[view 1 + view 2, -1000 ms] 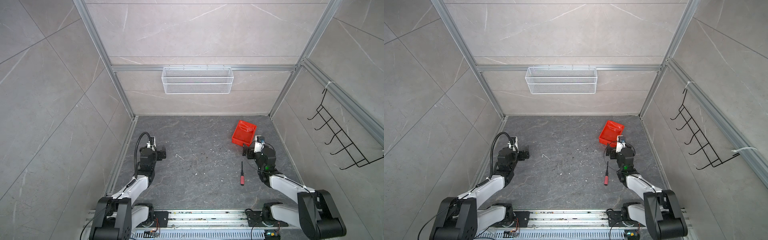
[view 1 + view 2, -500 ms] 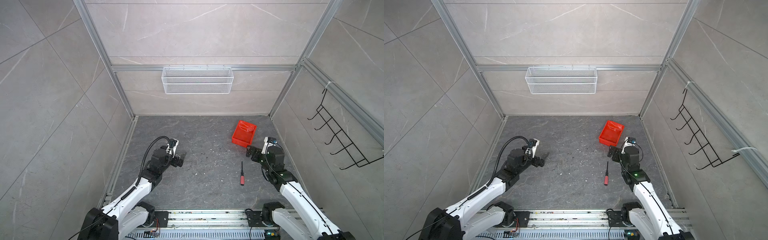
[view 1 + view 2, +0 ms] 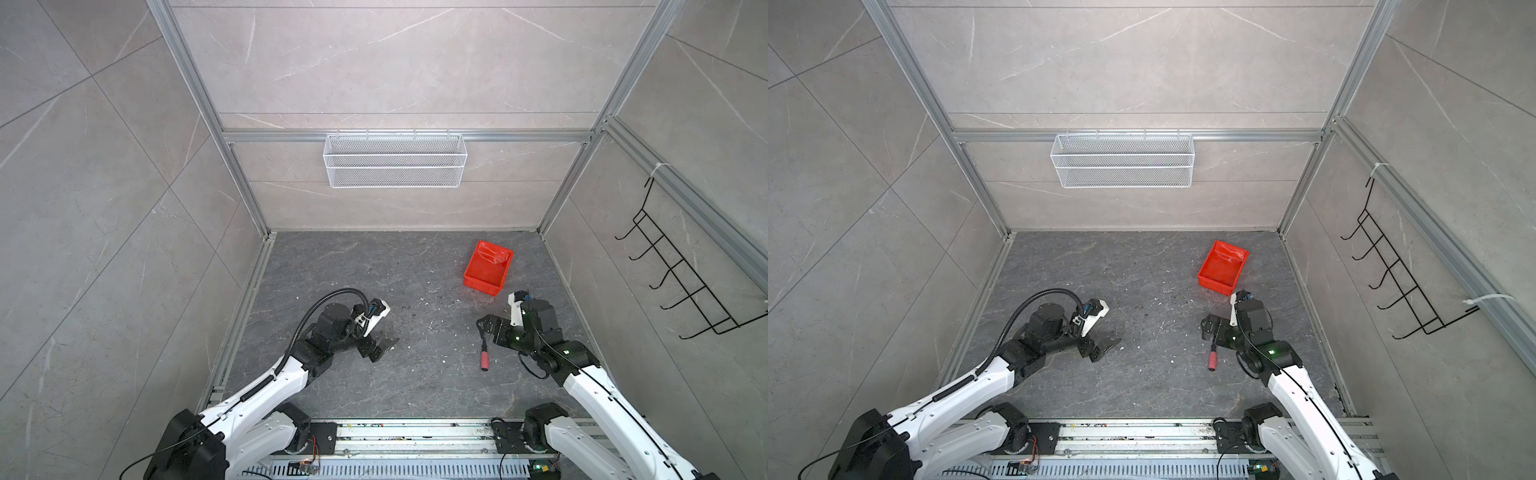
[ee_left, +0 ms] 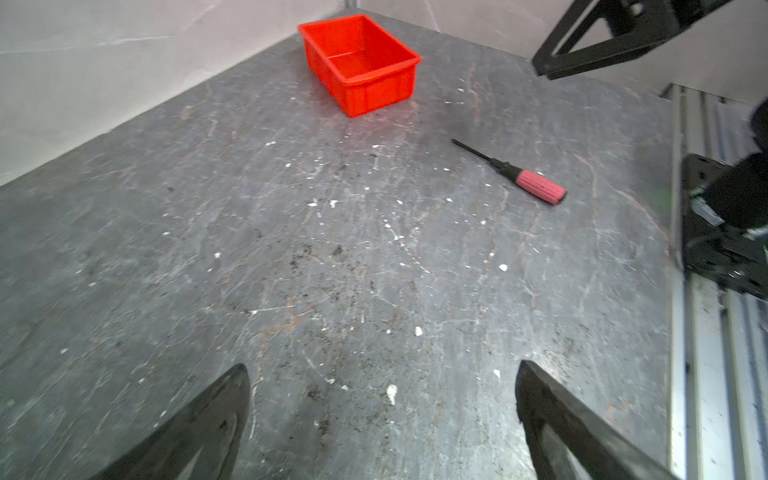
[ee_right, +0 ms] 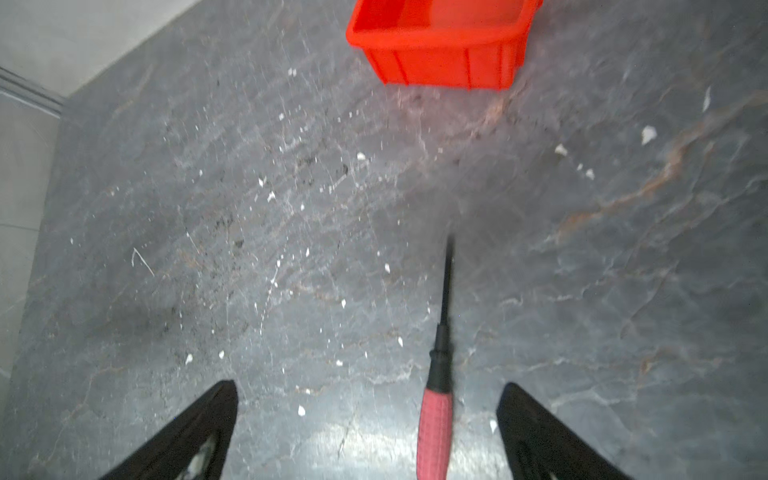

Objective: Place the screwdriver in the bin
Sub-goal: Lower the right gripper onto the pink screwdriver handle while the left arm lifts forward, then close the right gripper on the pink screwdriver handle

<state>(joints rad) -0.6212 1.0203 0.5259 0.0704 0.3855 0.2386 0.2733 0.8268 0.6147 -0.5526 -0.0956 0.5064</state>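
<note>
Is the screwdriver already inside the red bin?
No, the screwdriver lies flat on the grey floor, apart from the bin.

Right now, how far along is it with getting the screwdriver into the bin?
Nothing done yet: the bin looks empty and the screwdriver lies on the tabletop. In hand: the right fingers hang open over it. Left: grip, lift, carry, drop.
</note>
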